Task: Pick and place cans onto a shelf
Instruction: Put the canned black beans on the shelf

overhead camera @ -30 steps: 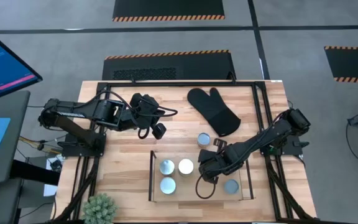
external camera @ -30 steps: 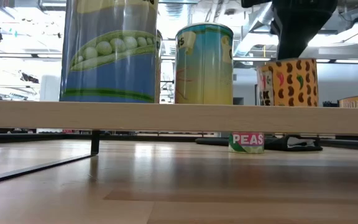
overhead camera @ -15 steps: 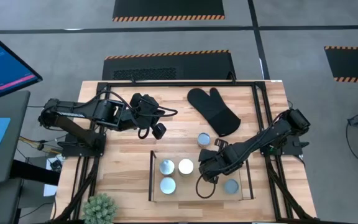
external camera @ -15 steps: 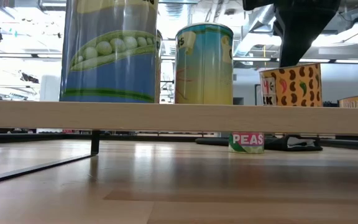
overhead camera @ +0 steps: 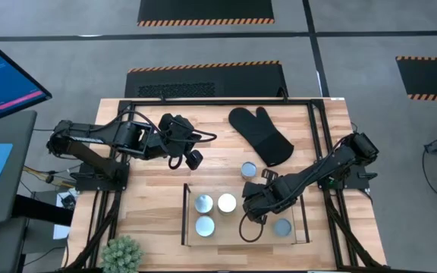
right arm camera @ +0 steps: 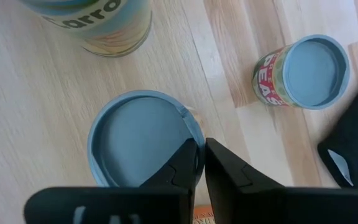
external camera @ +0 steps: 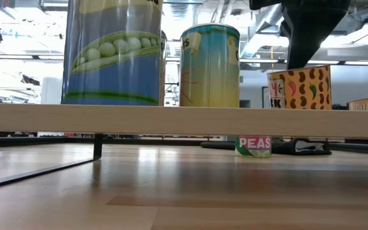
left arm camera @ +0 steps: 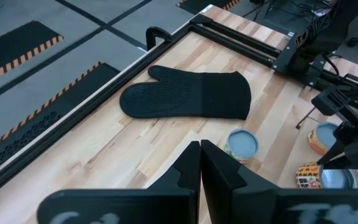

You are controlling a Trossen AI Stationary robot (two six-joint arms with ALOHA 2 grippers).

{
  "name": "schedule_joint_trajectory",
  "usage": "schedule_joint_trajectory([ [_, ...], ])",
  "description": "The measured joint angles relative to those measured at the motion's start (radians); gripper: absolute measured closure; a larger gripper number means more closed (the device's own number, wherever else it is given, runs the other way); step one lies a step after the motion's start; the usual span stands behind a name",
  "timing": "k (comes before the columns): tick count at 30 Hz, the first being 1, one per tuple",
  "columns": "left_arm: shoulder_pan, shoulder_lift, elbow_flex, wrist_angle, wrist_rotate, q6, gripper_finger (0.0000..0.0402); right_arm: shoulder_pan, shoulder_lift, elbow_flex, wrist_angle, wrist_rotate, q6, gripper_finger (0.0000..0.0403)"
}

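My right gripper [overhead camera: 253, 206] is over the shelf [overhead camera: 185, 220], shut on a can with an orange bean label [external camera: 302, 86]. The can's blue-grey top [right arm camera: 138, 143] shows in the right wrist view. Three cans [overhead camera: 204, 202] [overhead camera: 227, 202] [overhead camera: 205, 226] stand on the shelf's left half and one [overhead camera: 283, 227] on its right end. A peas can [overhead camera: 249, 169] stands on the table beyond the shelf. My left gripper [overhead camera: 193, 159] is shut and empty above the table's far left part, left of the black mitt [overhead camera: 261, 134]. My right gripper pinches the bean can's top rim [right arm camera: 193, 132] between its two fingers, one fingertip [right arm camera: 187, 151] over the lid and the other outside the can. The fingers point down from above. The can is slightly tilted under them [external camera: 302, 86]; the shelf board [external camera: 171, 119] hides its bottom.
The carrots can [right arm camera: 98, 25] stands close beside the held can. Tall cans [external camera: 114, 51] [external camera: 209, 64] fill the shelf's left in the low view. A black outer frame [overhead camera: 317, 152] runs along the table's edges. A potted plant [overhead camera: 121, 254] sits at the near left corner.
The bean can under my right gripper has sunk a little toward the shelf and tipped and turned slightly, so that another part of its label faces the low camera. In the last half second it has kept still.
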Motion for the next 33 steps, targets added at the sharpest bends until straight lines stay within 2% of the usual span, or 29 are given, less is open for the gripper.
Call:
schedule_joint_trajectory([
  [33, 0.000, 0.000, 0.000, 0.000, 0.000, -0.001, 0.0402, -0.034, 0.000, 0.000, 0.009, -0.084, -0.055, 0.0348],
])
